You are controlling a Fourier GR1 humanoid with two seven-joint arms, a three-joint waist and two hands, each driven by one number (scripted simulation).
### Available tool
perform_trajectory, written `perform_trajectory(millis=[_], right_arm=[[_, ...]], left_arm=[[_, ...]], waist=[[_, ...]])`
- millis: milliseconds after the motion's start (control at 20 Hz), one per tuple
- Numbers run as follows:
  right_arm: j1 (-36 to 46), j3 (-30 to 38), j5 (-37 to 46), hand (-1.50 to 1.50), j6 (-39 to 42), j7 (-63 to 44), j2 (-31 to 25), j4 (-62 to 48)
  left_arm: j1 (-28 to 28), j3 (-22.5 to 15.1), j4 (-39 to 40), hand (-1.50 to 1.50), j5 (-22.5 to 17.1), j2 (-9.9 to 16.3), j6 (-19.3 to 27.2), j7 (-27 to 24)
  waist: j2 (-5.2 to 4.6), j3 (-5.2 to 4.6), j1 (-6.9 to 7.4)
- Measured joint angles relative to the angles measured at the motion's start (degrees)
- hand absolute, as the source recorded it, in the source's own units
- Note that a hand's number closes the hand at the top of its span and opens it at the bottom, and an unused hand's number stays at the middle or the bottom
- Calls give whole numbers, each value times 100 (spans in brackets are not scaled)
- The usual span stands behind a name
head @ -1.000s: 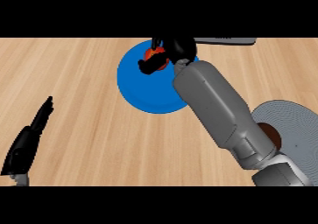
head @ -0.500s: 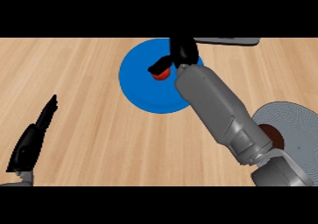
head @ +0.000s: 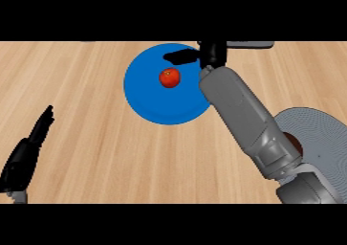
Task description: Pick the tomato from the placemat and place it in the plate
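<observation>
Right hand: the black right hand (head: 204, 53) is sitting up at the far edge of the view, over the far rim of the blue disc. Fingers are looking pretty relaxed and spread, one black digit poking out to the left over the blue. It's not holding anything, and nothing is pinched in it.

Right forearm: the big grey right forearm (head: 243, 115) is running diagonally from the lower right corner up to that hand, covering the right edge of the blue disc.

Tomato: the small round red tomato (head: 169, 77) is lying on the blue surface, just below and left of the hand, apart from the fingers.

Blue thing: the round flat blue plate (head: 158, 103) is lying flat on the counter, the tomato resting in its upper middle part.

Placemat: the round grey ribbed placemat (head: 324, 131) is sitting at the right edge, partly hidden by the forearm.

Left hand: the black left hand (head: 27, 152) is resting near the lower left edge, fingers straight, pointing up, touching nothing.

Surface: the light wooden plank countertop (head: 77, 76) is filling the whole view.
</observation>
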State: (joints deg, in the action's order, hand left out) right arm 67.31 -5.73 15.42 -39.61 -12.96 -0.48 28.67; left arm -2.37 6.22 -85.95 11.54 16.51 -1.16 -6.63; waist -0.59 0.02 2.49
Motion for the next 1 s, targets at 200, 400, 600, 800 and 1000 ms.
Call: perform_trajectory(millis=[200, 400, 600, 800, 1000], right_arm=[[-477, 447, -457, -150, 9, 589, -120, 513], [-997, 846, -919, -150, 439, 1228, -459, 1055], [-1621, 1077, -1229, -150, 1060, 1823, -880, 1496], [-2120, 1134, -1320, -150, 1477, 2213, -1143, 1830], [-2575, 1303, -1497, -150, 1964, 2433, -1497, 2049]], left_arm=[[-149, 86, 46, 0, -13, -9, 22, -98], [-150, 157, 80, 0, -11, -14, 46, -112], [-238, 210, -26, 0, -31, -7, 6, -57], [-277, 225, -99, 0, -15, -36, -42, -33], [-200, 216, 21, 0, 62, -118, -9, -60]], waist=[[31, 3, -137], [46, 2, -209], [58, 2, -236], [60, 0, -235], [59, -1, -244]])
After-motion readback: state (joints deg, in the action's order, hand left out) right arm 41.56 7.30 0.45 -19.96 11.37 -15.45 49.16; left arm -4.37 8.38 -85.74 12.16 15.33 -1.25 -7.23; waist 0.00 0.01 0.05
